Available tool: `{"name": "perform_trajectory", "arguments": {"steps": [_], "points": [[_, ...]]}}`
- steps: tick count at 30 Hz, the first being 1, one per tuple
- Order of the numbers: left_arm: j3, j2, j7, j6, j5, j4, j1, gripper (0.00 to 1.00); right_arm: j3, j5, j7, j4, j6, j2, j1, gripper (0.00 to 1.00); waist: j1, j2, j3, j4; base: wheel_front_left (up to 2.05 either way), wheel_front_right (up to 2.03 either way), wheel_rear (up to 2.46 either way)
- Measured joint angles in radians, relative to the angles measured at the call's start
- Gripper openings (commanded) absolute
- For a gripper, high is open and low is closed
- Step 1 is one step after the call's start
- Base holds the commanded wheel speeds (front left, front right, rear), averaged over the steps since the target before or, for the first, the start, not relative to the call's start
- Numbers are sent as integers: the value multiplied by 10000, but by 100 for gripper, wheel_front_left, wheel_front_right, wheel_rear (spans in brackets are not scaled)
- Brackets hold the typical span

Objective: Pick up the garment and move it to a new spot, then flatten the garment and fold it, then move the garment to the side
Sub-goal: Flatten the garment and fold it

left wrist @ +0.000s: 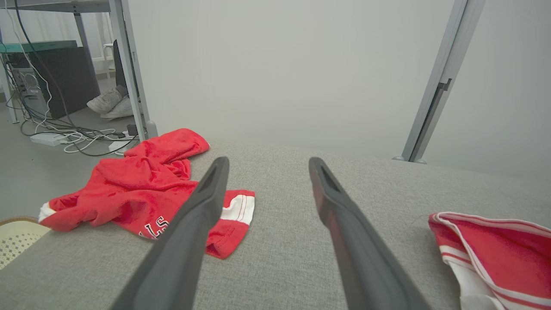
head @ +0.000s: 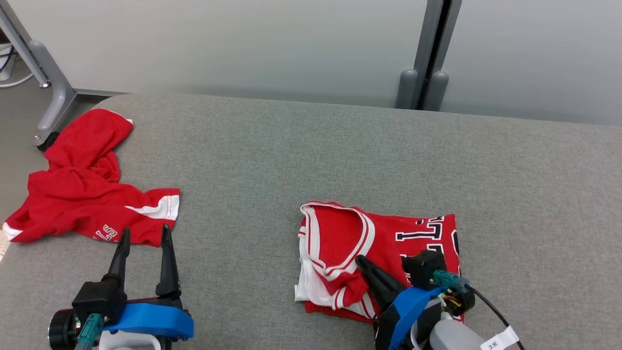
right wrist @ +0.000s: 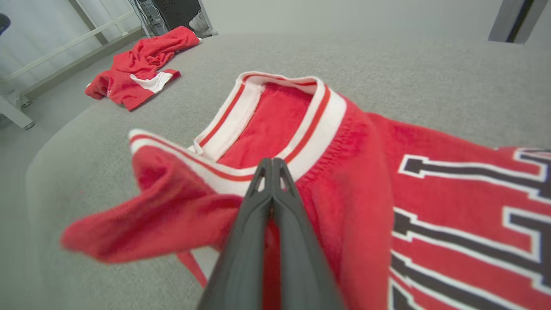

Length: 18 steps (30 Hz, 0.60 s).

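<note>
The garment (head: 384, 243), a red jersey with white trim and black lettering, lies folded on the grey padded table (head: 340, 155), right of the middle. My right gripper (head: 360, 261) comes in from its near edge. In the right wrist view the right gripper (right wrist: 272, 162) is shut on the garment (right wrist: 353, 172) just below the white collar band, and a flap of red cloth is raised to its left. My left gripper (head: 146, 232) stands open at the near left with nothing between its fingers; the left wrist view shows this open gripper (left wrist: 267, 164) over bare table.
A second red garment (head: 82, 184) lies crumpled at the table's left edge, just beyond my left fingertips, also seen as a red heap (left wrist: 142, 185) from the left wrist. A grey frame leg (head: 53, 92) stands off the far left corner. Cables and shoes (left wrist: 109, 103) lie on the floor.
</note>
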Motion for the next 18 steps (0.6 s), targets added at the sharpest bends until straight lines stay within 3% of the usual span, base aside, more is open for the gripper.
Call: {"name": "perform_trajectory", "arguments": {"steps": [11, 18], "points": [[2, 2, 0, 2, -67, 10, -61, 100, 3104, 1996, -268, -562, 0, 132, 255, 0, 0, 0, 20, -21, 0, 0, 0], [13, 2, 0, 31, -79, -10, -57, 100, 3753, 2646, -403, -706, 0, 134, -2, 0, 0, 0, -33, -316, 0, 0, 0]]}}
